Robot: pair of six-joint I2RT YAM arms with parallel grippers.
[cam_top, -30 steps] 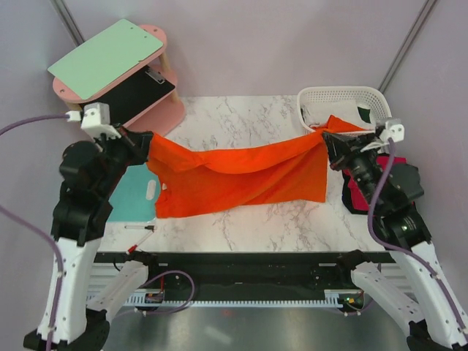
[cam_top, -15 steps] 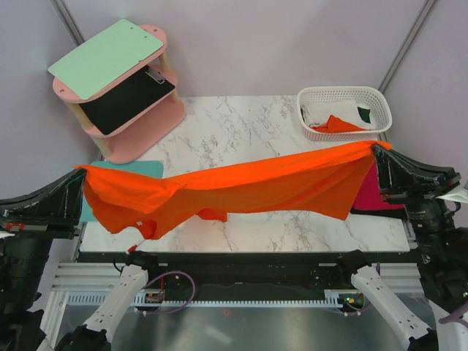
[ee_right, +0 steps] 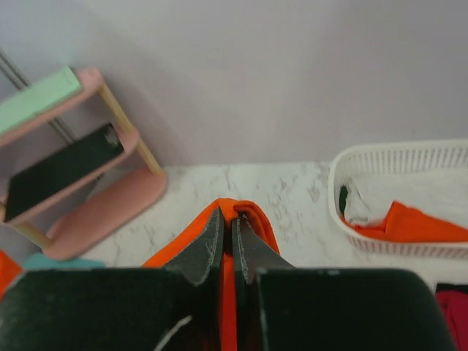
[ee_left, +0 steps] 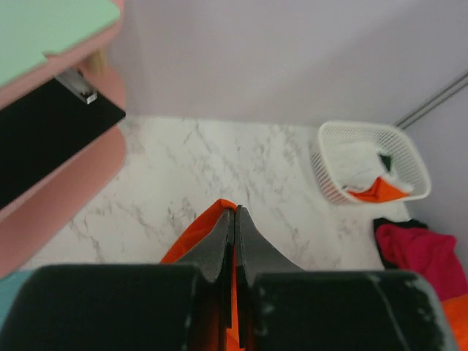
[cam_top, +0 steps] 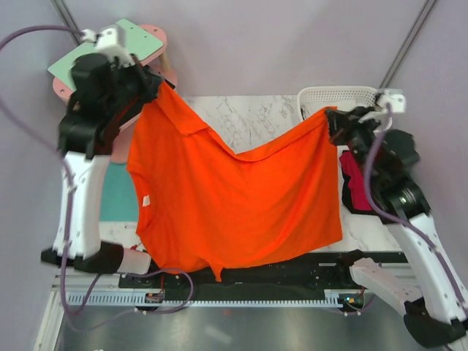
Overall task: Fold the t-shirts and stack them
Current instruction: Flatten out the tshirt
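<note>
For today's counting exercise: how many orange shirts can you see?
2. One orange shirt hangs between the left tool and right tool; a second orange shirt lies crumpled in the white basket. Others may be hidden beneath it.

Noted a white marbled bench (cam_top: 256,117). Found on it a white lattice basket (cam_top: 340,91) at the far right corner, a pink shelf unit (ee_left: 69,179) at far left, a teal mat (cam_top: 117,197) along the left edge, a crumpled crimson t-shirt (cam_top: 351,186) by the right edge.
</note>
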